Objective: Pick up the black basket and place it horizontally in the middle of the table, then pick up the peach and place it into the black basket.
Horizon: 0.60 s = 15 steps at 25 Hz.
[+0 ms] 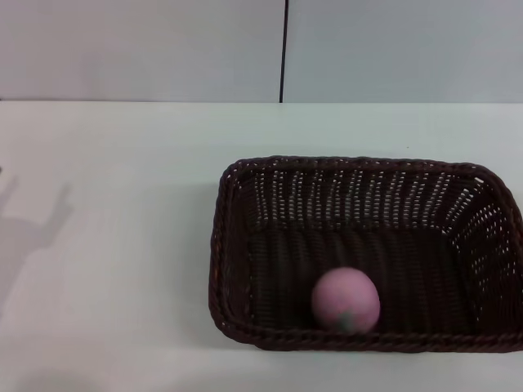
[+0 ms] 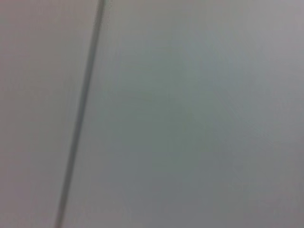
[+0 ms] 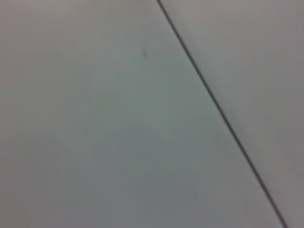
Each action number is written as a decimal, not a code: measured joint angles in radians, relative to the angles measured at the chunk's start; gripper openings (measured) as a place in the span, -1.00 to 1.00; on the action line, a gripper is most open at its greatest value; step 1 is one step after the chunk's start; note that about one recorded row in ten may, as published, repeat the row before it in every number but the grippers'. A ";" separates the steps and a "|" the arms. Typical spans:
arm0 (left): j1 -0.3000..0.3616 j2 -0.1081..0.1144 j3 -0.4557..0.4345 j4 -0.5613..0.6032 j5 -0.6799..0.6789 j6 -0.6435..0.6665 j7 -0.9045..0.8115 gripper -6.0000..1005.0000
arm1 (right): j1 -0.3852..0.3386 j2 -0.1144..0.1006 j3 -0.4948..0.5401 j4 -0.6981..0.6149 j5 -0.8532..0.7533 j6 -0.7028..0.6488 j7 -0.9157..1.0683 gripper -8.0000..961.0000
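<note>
Hands out of view; peach [image 1: 346, 299] inside black basket [image 1: 237, 245].

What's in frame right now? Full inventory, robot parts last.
black basket: 1, dark brown-black wicker, long side across the head view, right of centre on the table, its right end at the view's edge
peach: 1, pale pink, inside the basket on its floor, near the front wall
table: 1, white, bare on the left apart from a faint shadow
wall: pale panels with one dark vertical seam, behind the table; both wrist views show only such a pale surface with a dark line
left gripper, right gripper: not in view
</note>
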 joint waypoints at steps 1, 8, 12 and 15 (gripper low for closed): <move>0.000 0.000 0.000 0.000 0.000 0.000 0.000 0.67 | 0.025 0.001 0.046 0.031 0.000 0.029 -0.064 0.28; 0.025 -0.004 -0.052 -0.005 0.000 -0.025 0.061 0.67 | 0.062 0.002 0.085 0.049 0.000 0.062 -0.105 0.28; 0.035 -0.004 -0.067 -0.025 0.000 -0.049 0.101 0.67 | 0.059 0.004 0.086 0.058 0.000 0.051 -0.112 0.28; 0.032 -0.002 -0.083 -0.025 0.000 -0.059 0.110 0.67 | 0.048 0.006 0.091 0.093 0.000 0.030 -0.117 0.28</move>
